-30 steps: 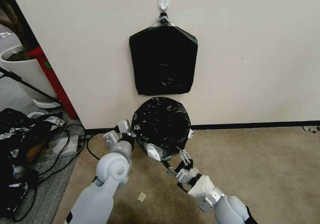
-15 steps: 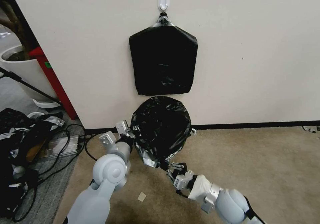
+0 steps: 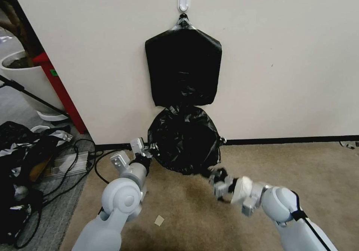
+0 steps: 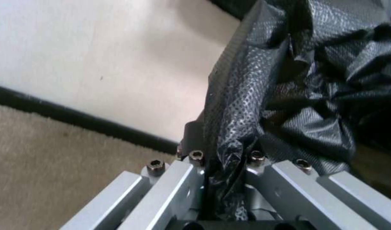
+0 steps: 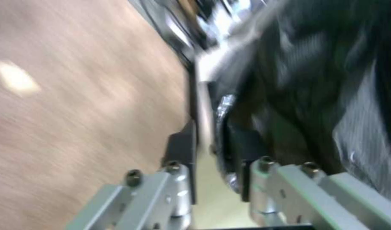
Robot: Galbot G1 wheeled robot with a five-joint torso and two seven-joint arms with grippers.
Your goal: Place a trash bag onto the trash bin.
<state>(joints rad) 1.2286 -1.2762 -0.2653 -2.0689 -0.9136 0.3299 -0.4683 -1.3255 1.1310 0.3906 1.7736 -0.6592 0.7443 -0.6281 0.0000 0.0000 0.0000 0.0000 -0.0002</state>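
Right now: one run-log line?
left gripper: shut on trash bag edge | right gripper: at bag's lower edge, not gripping

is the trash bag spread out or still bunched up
Spread out: the trash bag is stretched into a wide, rounded sheet between the left gripper and the right gripper, only the left pinching an edge.

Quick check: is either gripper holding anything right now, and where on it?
Only the left gripper holds the trash bag. The left gripper has its jaws shut on the film at the bag's left edge; the right gripper has its jaws open at the bag's lower right edge.
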